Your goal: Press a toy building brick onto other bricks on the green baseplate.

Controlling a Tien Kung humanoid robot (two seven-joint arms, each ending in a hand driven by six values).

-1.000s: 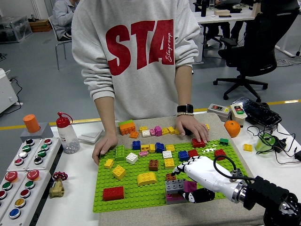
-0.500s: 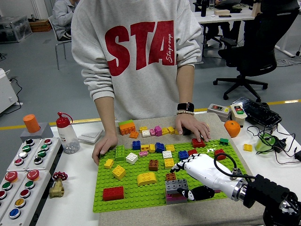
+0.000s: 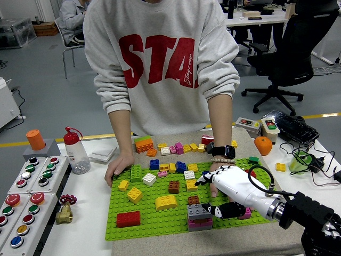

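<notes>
The green baseplate (image 3: 160, 216) lies mid-table with several bricks stuck on it. A grey brick (image 3: 198, 212) sits on a magenta brick (image 3: 200, 224) at its near edge. My right hand (image 3: 214, 195), white with a black thumb, hovers just right of that stack, fingers spread and pointing left, holding nothing I can see. A small pink brick (image 3: 246, 213) lies under my palm's near side. A person's hand (image 3: 217, 169) reaches in right behind my fingers; their other hand (image 3: 118, 168) rests on the plate's left edge.
Loose bricks (image 3: 176, 148) lie beyond the plate. Button panels (image 3: 26, 197), a brass valve (image 3: 65, 210), a bottle (image 3: 76, 152) and an orange cup (image 3: 35, 140) stand at the left. An orange ball (image 3: 262, 145), a switch box (image 3: 249, 125) and cables (image 3: 303, 160) are at the right.
My right hand rose a little beside the grey stack. The person's hand left the far bricks and came down to the plate's middle, behind my fingers.
</notes>
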